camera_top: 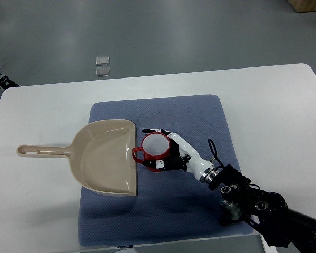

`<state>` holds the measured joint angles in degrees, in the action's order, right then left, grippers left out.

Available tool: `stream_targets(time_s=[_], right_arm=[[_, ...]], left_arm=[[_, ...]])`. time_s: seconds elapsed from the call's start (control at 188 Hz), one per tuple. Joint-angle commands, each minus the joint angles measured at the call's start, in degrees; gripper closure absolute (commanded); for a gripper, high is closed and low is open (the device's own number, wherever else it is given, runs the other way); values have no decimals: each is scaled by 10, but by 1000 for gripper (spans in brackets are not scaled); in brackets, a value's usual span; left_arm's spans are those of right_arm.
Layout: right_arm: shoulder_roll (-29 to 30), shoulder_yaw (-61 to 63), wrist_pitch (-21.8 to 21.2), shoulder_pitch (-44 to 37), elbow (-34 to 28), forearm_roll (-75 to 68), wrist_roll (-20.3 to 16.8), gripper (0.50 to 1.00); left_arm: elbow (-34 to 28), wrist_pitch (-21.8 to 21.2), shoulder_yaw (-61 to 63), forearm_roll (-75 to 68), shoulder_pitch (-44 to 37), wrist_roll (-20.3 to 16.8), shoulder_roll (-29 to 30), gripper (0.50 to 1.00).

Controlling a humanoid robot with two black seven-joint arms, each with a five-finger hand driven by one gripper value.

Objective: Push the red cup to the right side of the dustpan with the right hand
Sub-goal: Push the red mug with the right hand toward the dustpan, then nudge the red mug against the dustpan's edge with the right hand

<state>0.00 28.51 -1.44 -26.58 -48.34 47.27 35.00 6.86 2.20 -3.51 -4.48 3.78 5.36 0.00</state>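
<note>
A red cup [155, 147] with a white inside stands upright on the blue mat [200, 116], its handle pointing left toward the dustpan. The beige dustpan [102, 157] lies on the mat's left part, its open edge facing right and its handle reaching left over the table. The cup stands right at that open edge. My right hand [166, 147] comes in from the lower right and wraps around the cup's right and near side, fingers curled against it. The left arm does not show.
The white table [274, 116] carries the mat. Two small clear squares [102, 66] lie on the floor beyond the table's far edge. A person's shoe [2, 80] shows at the far left. A wooden box corner [308, 5] is at the top right.
</note>
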Motion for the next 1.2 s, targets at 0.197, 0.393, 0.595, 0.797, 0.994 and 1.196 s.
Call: stream_targets(time_s=[0.197, 0.393, 0.595, 0.797, 0.994, 1.196], right_arm=[[0, -9, 9, -9, 0, -1, 0, 574], [0, -31, 9, -10, 0, -1, 0, 574], [0, -42, 8, -12, -4, -1, 0, 574], [0, -44, 8, -13, -5, -1, 0, 574], [0, -46, 8, -16, -13, -1, 0, 574], [0, -54, 8, -19, -16, -1, 0, 574]], left_arm=[[0, 0, 0, 0, 0, 0, 0, 500], [0, 0, 0, 0, 0, 0, 0, 500], [0, 0, 0, 0, 0, 0, 0, 500], [0, 0, 0, 0, 0, 0, 0, 500], [0, 0, 0, 0, 0, 0, 0, 500], [0, 0, 0, 0, 0, 0, 0, 500]])
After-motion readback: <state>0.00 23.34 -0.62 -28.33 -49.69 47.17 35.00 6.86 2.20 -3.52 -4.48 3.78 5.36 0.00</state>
